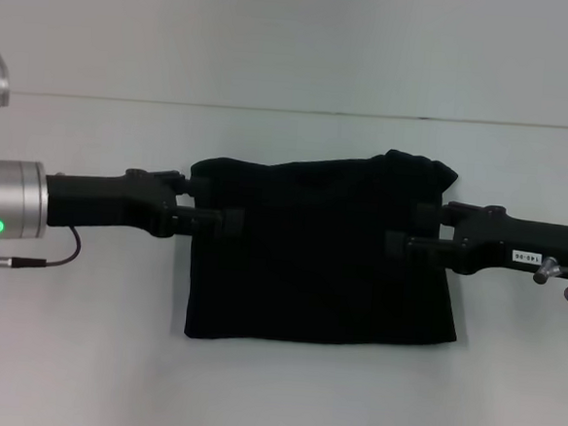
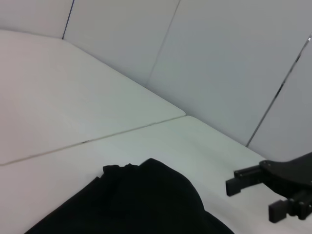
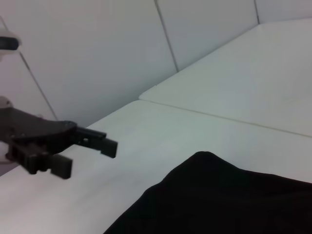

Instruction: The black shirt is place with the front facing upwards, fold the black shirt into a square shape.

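Surface (image 1: 271, 397): white, seamed panels; carries the shirt.
Black shirt (image 1: 320, 255): folded to a rough rectangle at the centre of the head view, plain side up, no lettering visible; far edge lumpy toward 1 o'clock, near edge straight at 6 o'clock.
Left claw (image 1: 206, 212): at 9 o'clock of the shirt, level over its left edge; fingers apart, one above the other in the right wrist view, gripping nothing.
Right claw (image 1: 414, 232): at 3 o'clock, over the shirt's right edge; fingers apart, apparently clear of the cloth, though black on black makes contact hard to judge.
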Robot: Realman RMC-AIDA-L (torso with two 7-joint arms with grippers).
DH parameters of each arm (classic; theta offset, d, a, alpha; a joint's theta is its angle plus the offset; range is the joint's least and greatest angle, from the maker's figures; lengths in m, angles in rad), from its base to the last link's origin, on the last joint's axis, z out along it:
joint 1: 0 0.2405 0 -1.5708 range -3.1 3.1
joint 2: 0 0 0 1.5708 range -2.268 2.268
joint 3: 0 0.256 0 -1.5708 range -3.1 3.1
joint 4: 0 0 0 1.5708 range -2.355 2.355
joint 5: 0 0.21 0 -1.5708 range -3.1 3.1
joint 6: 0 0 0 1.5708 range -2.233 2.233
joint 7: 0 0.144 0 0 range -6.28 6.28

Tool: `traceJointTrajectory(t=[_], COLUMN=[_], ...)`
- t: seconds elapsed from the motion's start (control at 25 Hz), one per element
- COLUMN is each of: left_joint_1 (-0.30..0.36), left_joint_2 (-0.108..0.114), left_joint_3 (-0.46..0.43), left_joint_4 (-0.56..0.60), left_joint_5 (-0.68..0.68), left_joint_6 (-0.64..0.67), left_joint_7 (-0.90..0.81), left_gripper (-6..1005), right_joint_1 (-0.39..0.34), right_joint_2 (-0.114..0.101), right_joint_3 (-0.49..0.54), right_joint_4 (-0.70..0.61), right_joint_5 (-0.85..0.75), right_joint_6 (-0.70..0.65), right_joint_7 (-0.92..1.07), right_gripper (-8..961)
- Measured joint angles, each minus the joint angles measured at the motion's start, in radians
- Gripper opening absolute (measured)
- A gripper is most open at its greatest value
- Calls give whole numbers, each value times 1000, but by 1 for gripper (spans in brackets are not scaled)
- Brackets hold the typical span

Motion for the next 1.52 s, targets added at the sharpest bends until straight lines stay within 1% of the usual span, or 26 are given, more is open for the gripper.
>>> traceJointTrajectory(t=[0.08, 0.24, 0.32, 0.44, 0.68, 0.88, 1.0, 1.12, 1.52], left_joint_1=[-4, -13, -16, -21, -24, 1, 10, 14, 17], left_joint_2=[-1, -15, -19, -19, -16, -34, -43, -51, -65], left_joint_3=[0, 14, 35, 56, 57, 81, 96, 97, 90], left_joint_4=[0, 2, 3, 4, 23, 100, 125, 130, 128], left_joint_5=[-2, 4, 11, 15, 19, 29, 37, 41, 41], left_joint_6=[-7, -10, -22, -32, -14, -14, -23, -38, -50], left_joint_7=[-9, -8, -10, -32, -101, -95, -67, -50, -47], left_gripper=[949, 948, 948, 948, 948, 948, 948, 948, 948], right_joint_1=[0, -3, -4, -2, -3, -7, -5, -3, 1], right_joint_2=[-1, -1, 0, 1, 2, -2, -2, -1, 0], right_joint_3=[-2, -1, 0, -2, -3, 8, 10, 11, 14], right_joint_4=[0, -1, 3, 17, 19, 19, 22, 23, 25], right_joint_5=[-1, 2, 2, 3, 2, 2, 2, 2, 17], right_joint_6=[-6, -14, -5, 14, 11, 7, 8, 12, 18], right_joint_7=[-1, -31, -52, -63, -62, -56, -55, -53, -53], right_gripper=[856, 856, 856, 857, 856, 856, 856, 856, 857])
